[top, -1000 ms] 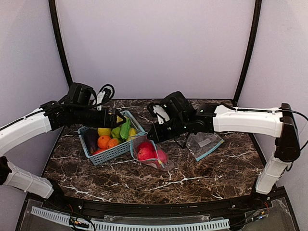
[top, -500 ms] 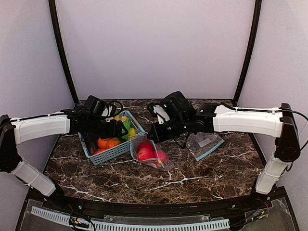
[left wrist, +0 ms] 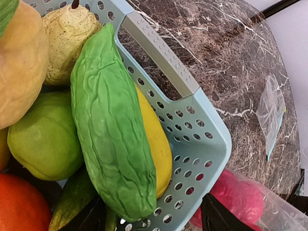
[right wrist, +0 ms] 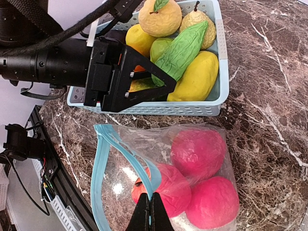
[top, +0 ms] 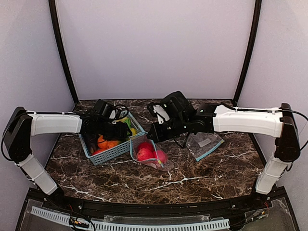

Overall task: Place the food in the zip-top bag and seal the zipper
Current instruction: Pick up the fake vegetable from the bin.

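Three glossy pink fruits (right wrist: 197, 154) fill the clear crinkly bag (right wrist: 120, 163), which the right gripper (right wrist: 149, 211) pinches. The left gripper (left wrist: 150, 204) gapes over a wrinkled green vegetable (left wrist: 110, 130).

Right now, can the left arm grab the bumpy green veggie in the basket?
Probably yes. The left gripper hangs open right at the bumpy green veggie, which lies on top of the other fruit with nothing covering it. One finger looks close to the basket wall, which might snag.
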Available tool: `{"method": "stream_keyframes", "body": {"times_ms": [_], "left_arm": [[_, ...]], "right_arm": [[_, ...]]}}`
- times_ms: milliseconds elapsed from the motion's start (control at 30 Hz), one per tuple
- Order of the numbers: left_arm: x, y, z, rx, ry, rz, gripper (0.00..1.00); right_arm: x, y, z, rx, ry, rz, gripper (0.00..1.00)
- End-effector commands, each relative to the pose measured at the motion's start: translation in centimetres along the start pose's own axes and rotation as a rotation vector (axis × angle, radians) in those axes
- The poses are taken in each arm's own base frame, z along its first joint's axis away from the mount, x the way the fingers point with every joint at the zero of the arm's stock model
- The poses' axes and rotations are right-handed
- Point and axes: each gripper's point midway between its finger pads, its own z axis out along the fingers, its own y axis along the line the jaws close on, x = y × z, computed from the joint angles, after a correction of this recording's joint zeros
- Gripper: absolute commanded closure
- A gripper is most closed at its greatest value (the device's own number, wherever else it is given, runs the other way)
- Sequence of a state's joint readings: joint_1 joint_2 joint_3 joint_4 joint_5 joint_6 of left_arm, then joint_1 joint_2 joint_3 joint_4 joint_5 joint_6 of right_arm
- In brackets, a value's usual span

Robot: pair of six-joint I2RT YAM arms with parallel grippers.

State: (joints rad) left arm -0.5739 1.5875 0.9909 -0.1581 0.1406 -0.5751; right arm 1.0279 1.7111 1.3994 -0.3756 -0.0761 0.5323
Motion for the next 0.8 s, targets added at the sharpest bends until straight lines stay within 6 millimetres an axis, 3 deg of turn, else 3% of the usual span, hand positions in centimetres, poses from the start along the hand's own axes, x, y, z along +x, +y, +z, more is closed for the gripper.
{"method": "stream_keyframes", "body": {"times_ms": [0,233,567,767], "left_arm": [[0.1,0.9,1.2,-0.032,0.016,-0.034,0.34],[-0.3,2.3,1.3,-0.104,-0.022,-0.044,0.44],[0.1,3.3,2.6,-0.147,-0.010,-0.075,0.49],[0.1,3.5,2.7,-0.152,-0.014,-0.090,0.60]], "right_arm": [[-0.9,0.4,-0.3,-0.029,-0.037,0.001,1.00],[-0.9,0.5,-0.4,-0.037,-0.038,0.002,1.00],[-0.7,0.6,-0.3,-0.049,-0.036,0.008,1.00],[-0.6,0.6,-0.2,-0.056,-0.036,0.009,1.00]]}}
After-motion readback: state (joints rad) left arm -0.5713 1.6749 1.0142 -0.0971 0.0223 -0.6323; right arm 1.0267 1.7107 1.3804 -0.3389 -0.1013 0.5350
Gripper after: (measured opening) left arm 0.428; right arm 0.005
